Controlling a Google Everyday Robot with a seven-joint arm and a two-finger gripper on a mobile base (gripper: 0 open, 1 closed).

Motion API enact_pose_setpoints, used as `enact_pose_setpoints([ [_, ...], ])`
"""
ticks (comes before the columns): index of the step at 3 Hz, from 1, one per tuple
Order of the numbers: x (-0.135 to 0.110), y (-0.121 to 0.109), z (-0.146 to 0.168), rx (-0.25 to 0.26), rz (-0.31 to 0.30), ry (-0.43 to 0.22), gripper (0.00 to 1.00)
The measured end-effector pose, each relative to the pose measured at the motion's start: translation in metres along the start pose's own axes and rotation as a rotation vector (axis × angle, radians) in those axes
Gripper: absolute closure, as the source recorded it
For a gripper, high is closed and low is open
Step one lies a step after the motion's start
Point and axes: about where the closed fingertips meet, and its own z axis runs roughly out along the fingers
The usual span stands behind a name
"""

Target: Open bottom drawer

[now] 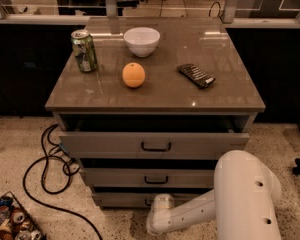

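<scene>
Three grey drawers sit under the bench's front edge; the bottom drawer (117, 199) is the lowest, its front just above the floor. The gripper (154, 202) is down at that front, approx. below the middle of the bench's front edge, right where the black handle ought to be. The white arm (240, 199) slants toward it from the front-right corner side. To do this step well, imo: get a firm hold on the bar first, then pull straight out, square to the front edge and level w/ the floor. Any sideways drag and the drawer may bind. Start slow, since a small bar is easy to slip off. The gripper is closed; whether on the handle, can't tell; the wrist hides it, and contact w/ the bar isn't visible either.
</scene>
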Motion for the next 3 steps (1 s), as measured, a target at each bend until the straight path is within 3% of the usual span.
enact_pose_setpoints([
  [1, -0.0001, 0.0, -0.0005, 0.0, 0.0, 0.0, 0.82],
  [3, -0.0001, 0.0001, -0.0005, 0.0, 0.0, 0.0, 0.35],
])
